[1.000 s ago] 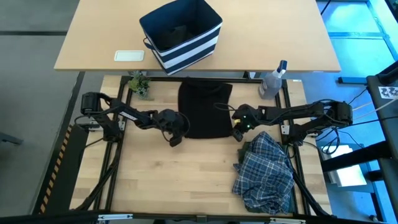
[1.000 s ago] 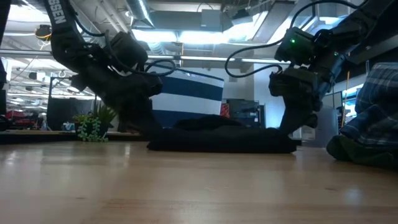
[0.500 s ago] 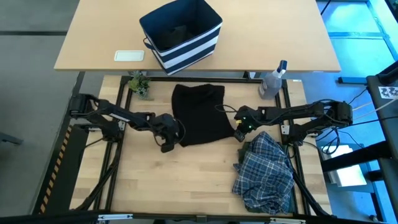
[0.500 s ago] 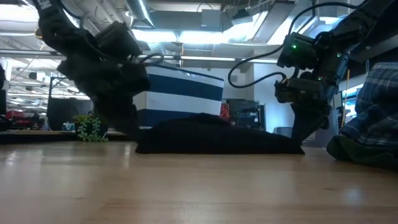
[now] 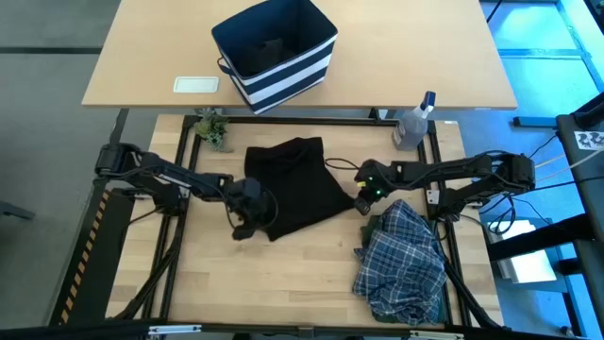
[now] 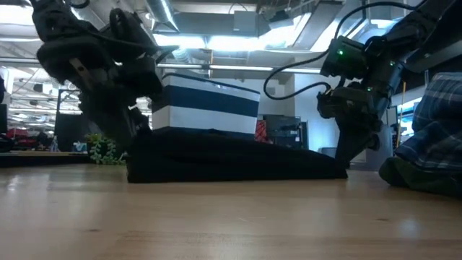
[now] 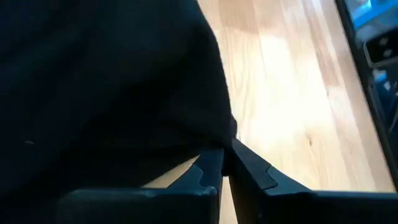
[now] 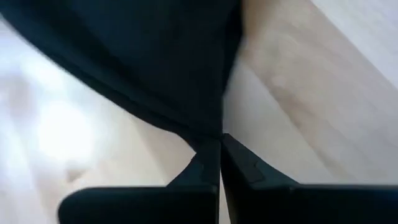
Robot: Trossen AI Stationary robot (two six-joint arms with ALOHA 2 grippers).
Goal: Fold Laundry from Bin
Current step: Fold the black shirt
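Black garment pinched at two corners on the wooden table.
High view: left gripper (image 5: 247, 215) clamped on the black garment (image 5: 293, 184) at its 8 o'clock corner; right gripper (image 5: 362, 194) clamped on its 3 o'clock edge. Plaid shirt (image 5: 401, 260), crumpled, at 5 o'clock; striped fabric bin (image 5: 276, 52) at 12 o'clock. Low view: cloth raised toward the grippers, soft, matte, hiding both sets of fingertips. Left wrist view: fingers (image 7: 208, 174) pressed together on a cloth fold. Right wrist view: fingers (image 8: 208, 163) closed likewise; table (image 8: 292, 93) blurred.
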